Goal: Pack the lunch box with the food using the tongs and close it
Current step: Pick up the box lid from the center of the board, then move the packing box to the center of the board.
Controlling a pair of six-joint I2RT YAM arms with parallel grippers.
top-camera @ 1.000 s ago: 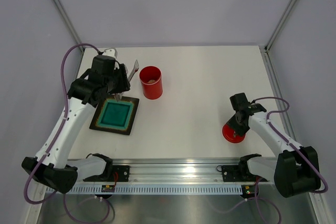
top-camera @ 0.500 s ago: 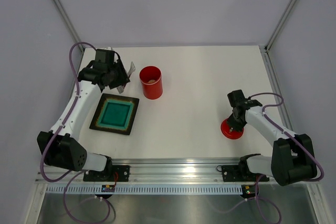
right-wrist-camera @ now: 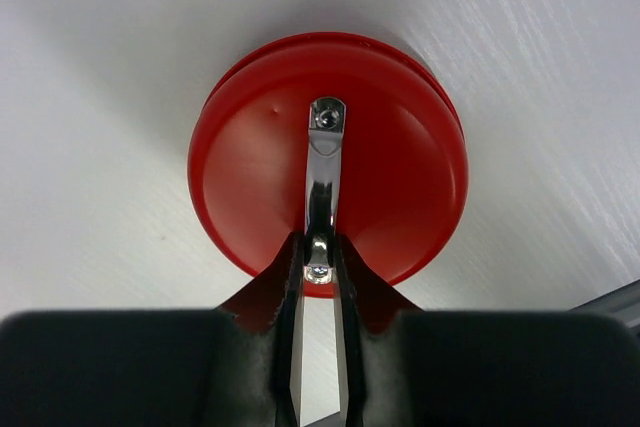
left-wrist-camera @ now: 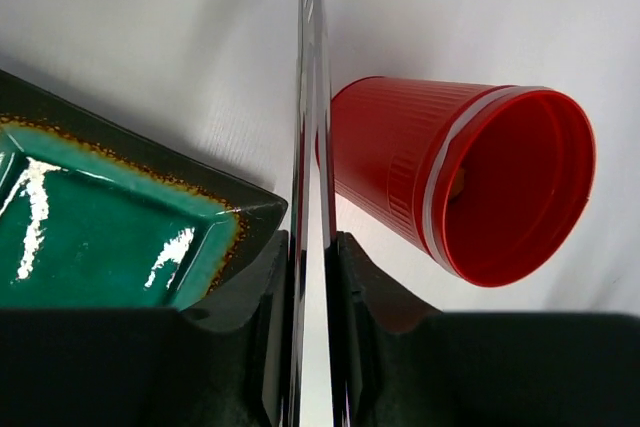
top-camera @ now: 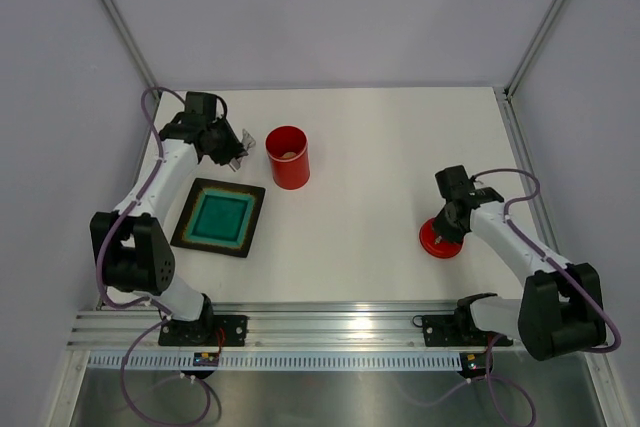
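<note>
The red lunch box [top-camera: 287, 169] stands open at the back left, and a pale food piece [top-camera: 290, 154] shows inside it. In the left wrist view the lunch box [left-wrist-camera: 400, 167] is just right of the tongs [left-wrist-camera: 311, 97]. My left gripper [top-camera: 232, 152] [left-wrist-camera: 312, 247] is shut on the tongs [top-camera: 241, 140], its fingers pressing both thin strips close together. At the right the red lid [top-camera: 440, 239] [right-wrist-camera: 260, 167] lies on the table. My right gripper [top-camera: 447, 227] [right-wrist-camera: 318, 247] is shut on the lid's silver handle [right-wrist-camera: 322, 167].
A black square tray with a teal mat [top-camera: 218, 218] [left-wrist-camera: 90, 217] lies just in front of the left gripper, left of the lunch box. The table's right edge rail [top-camera: 522, 162] runs close behind the right arm.
My left arm came down with the tongs while its jaws squeezed them narrower. My right gripper closed on the lid's handle, and the lid shifted slightly toward the back.
</note>
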